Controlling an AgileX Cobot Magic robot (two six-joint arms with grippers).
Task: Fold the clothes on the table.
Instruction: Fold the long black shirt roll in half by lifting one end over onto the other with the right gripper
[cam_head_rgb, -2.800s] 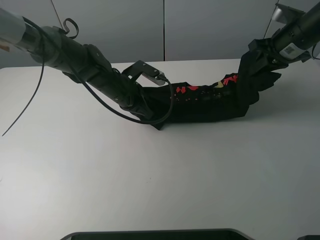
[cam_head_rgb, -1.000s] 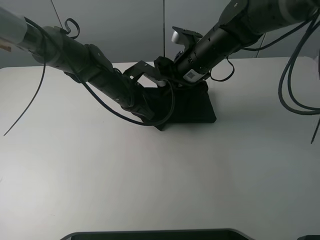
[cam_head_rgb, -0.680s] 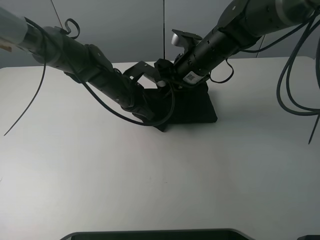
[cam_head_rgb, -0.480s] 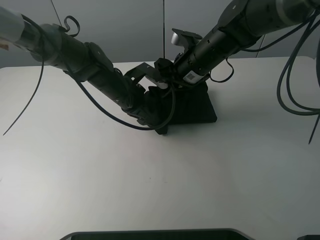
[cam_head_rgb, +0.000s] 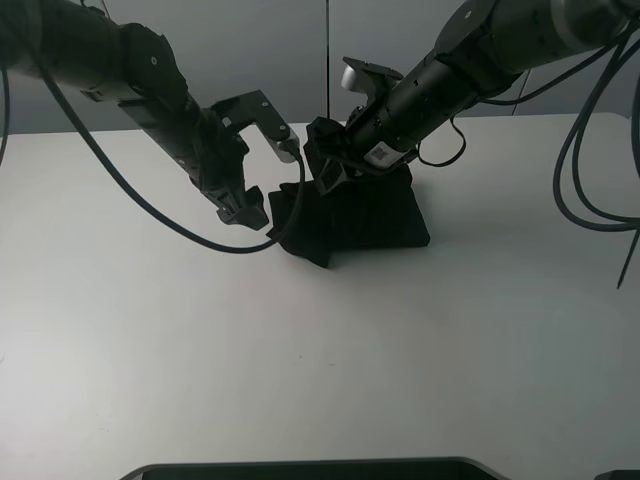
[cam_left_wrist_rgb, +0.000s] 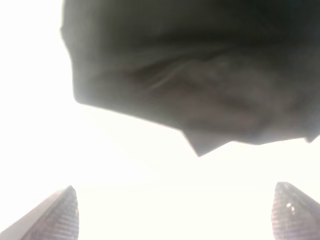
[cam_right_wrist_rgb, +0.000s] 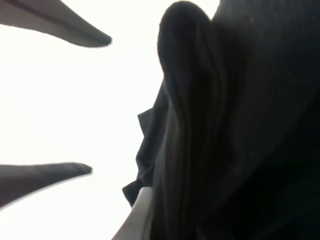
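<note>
The shirt lies as a folded black bundle toward the far middle of the table; the right gripper pinches a fold at its far left corner. The left gripper hangs just left of the bundle, jaws spread wide, clear of the cloth.

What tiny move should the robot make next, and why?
Probably open the right gripper and let go. It pinches the turned-over edge of the black T-shirt, which lies as a compact folded stack on the table, while the left gripper hangs open, clear of the cloth.
</note>
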